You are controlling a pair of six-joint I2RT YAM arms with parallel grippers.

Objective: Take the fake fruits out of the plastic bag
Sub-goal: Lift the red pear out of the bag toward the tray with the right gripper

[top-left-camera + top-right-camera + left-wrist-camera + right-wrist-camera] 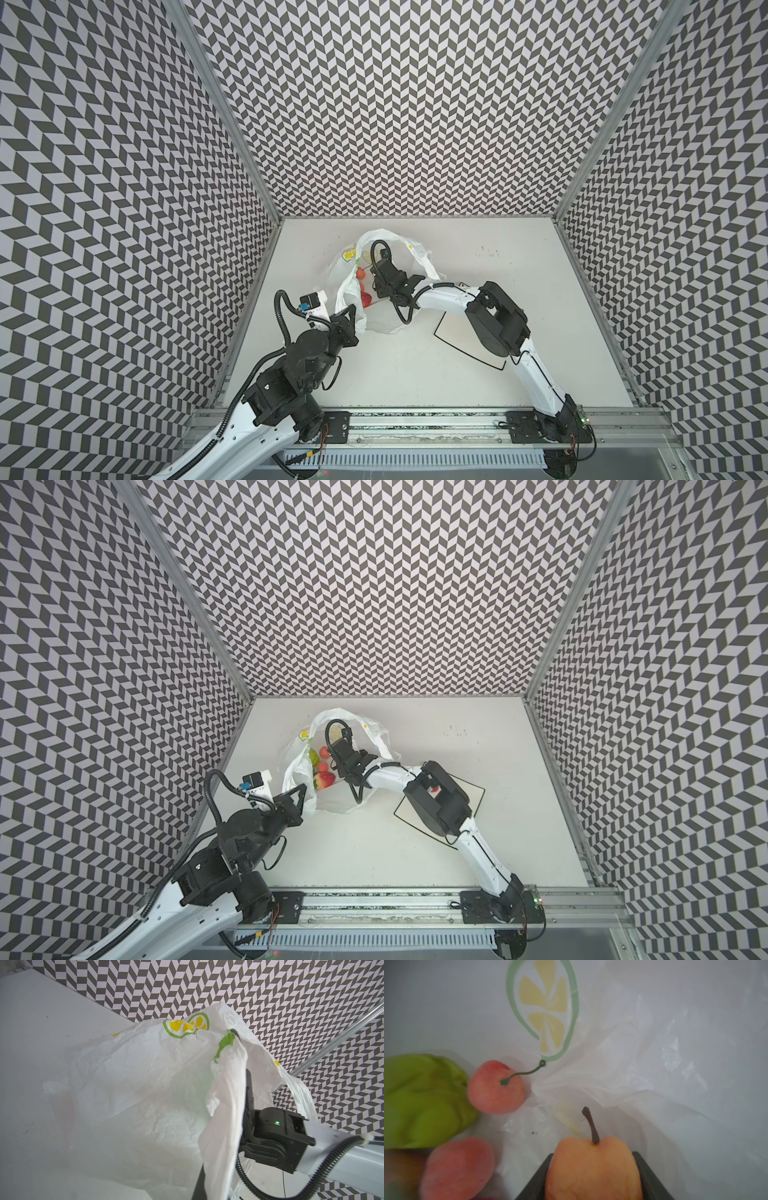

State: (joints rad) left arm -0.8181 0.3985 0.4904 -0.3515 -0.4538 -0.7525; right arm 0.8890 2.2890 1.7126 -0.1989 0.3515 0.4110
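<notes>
The right hand [592, 1154], reaching inside the plastic bag [297, 771], has its two fingers pressed against either side of an orange-yellow stemmed fruit [593, 1172]. In a top view a green fruit [312, 756], a red round fruit [323, 754] and a strawberry [325, 780] lie at its nine o'clock. The left hand [302, 789], fully closed, pinches the bag's rim at seven o'clock. The bag sits toward ten o'clock of the bench [374, 854] middle.
</notes>
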